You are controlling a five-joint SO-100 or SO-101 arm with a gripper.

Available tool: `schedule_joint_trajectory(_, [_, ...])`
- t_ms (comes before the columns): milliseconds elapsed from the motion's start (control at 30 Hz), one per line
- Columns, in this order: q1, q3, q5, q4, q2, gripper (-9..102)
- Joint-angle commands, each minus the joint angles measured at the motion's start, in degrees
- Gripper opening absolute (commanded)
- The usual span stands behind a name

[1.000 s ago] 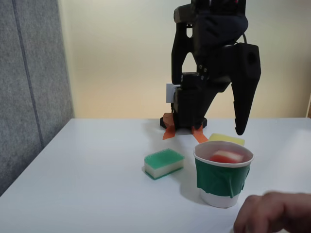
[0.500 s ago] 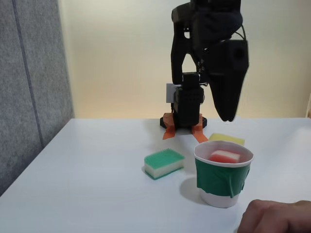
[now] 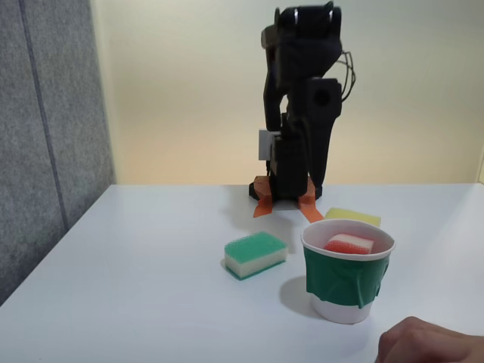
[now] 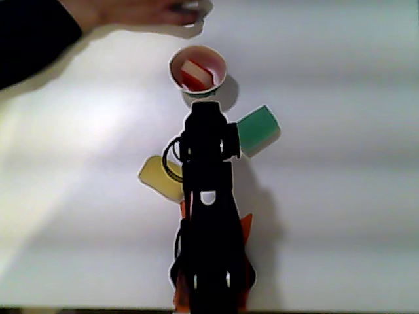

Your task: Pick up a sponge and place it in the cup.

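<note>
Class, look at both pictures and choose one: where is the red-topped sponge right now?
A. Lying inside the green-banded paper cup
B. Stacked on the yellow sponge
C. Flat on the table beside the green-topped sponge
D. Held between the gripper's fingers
A. The fixed view shows the red-topped sponge resting below the rim of the green-banded paper cup, and the other view looks straight down on it inside the cup.

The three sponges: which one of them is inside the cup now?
The red-topped sponge lies tilted inside the cup. The green-topped sponge and the yellow sponge both lie flat on the table, outside the cup.
</note>
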Motion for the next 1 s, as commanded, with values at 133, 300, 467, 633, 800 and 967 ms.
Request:
schedule_joint_trajectory(133, [1.14, 14.41, -0.53, -2.55, 13.01, 0])
schedule_joint_trajectory(300, [1.23, 27.42, 0.00, -8.96, 20.30, 0])
schedule_joint_trajectory(467, [2.11, 39.02, 1.14, -17.23, 26.28, 0])
schedule_joint_trajectory(633, [3.16, 45.44, 2.20, -19.42, 30.06, 0])
schedule_joint_trajectory(800, [3.25, 49.04, 1.76, -17.93, 32.96, 0])
schedule_joint_trajectory(967, [3.52, 52.91, -0.09, -15.21, 37.27, 0])
